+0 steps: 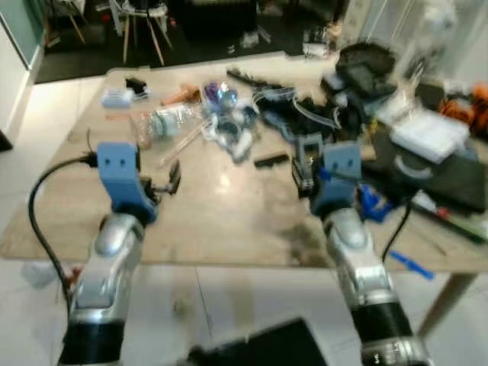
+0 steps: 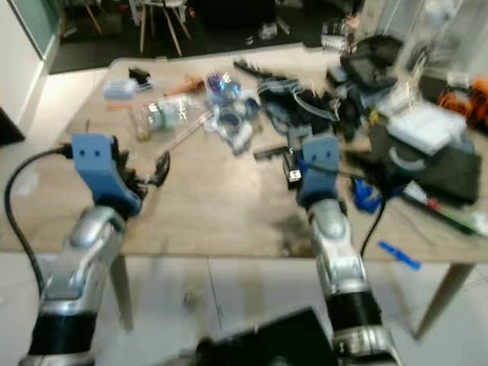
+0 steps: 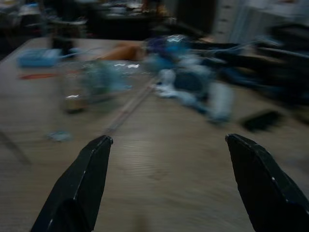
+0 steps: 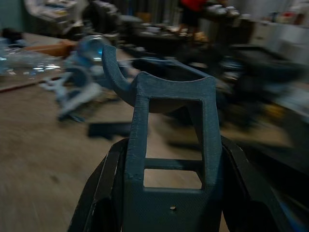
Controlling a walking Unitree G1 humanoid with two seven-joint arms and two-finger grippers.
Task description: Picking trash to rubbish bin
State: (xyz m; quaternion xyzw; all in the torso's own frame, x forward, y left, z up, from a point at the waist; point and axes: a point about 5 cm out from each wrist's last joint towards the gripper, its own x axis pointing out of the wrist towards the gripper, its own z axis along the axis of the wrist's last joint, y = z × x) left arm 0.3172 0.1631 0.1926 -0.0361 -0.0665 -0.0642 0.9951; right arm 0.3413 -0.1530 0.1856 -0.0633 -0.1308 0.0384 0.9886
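1. Head views showed the cluttered surface (image 1: 229, 213), with trash heaped at its far side.
2. My right end effector (image 4: 169, 159) was clenched on a grey printed bracket (image 4: 169, 111): I judged it stiff, light, best held by its frame.
3. My left end effector (image 3: 169, 164) hung released, empty, above the surface.

A: Table (image 1: 229, 206)?
B: Light wood grain. Floor (image 1: 229, 305) white tile.
A: Right gripper (image 4: 169, 159)?
B: Black fingers around a dark blue-grey bracket (image 4: 169, 111). Wrist mounts (image 1: 122, 164) blue, arms silver.
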